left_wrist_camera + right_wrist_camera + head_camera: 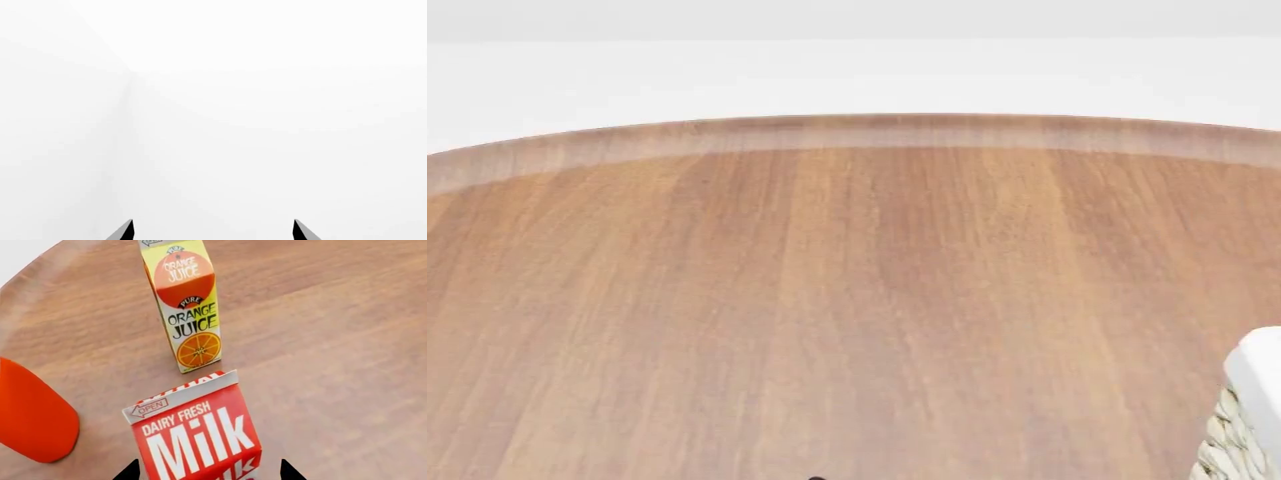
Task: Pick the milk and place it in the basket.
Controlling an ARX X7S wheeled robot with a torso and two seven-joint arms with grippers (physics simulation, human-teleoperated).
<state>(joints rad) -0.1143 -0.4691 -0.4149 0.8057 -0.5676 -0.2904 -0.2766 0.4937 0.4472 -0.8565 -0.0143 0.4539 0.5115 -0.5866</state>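
Observation:
In the right wrist view the milk [193, 435] stands upright on the wooden table, a red carton with white "Milk" lettering. My right gripper [208, 471] is open. Its two dark fingertips [130, 471] stand either side of the carton, with a small gap on each side. My left gripper [213, 230] is open and empty, and its view shows only blank white. In the head view only a corner of the basket [1248, 420] shows at the lower right edge, woven wicker with a white liner. The milk doesn't show in the head view, and only a tiny dark tip of a gripper shows at its bottom edge.
An orange-and-yellow "Orange Juice" carton [185, 305] stands upright just beyond the milk. A rounded orange object [30, 415] lies on the table beside the milk. The round wooden table [827, 300] has its far edge against a white background.

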